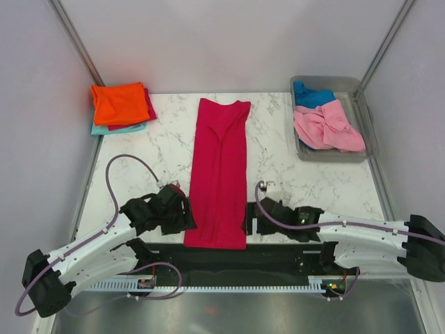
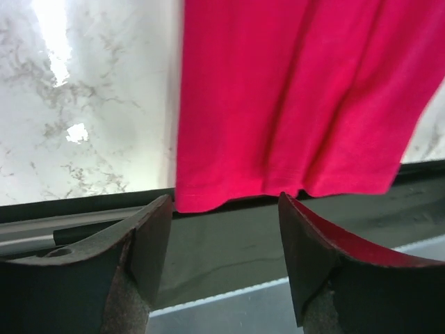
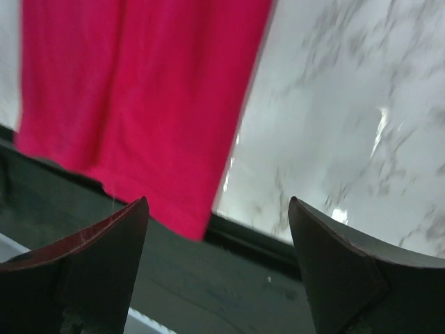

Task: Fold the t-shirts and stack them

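A crimson-pink t-shirt lies folded into a long narrow strip down the middle of the table, its near hem over the front edge. My left gripper is open just left of that hem. My right gripper is open just right of it. Neither touches the cloth. A folded stack sits at the back left: an orange t-shirt on top, a crimson one and a teal one under it. A light pink t-shirt and a blue one lie crumpled in the tub.
The clear grey plastic tub stands at the back right. White walls enclose the marble table on three sides. A black rail runs along the near edge under the arms.
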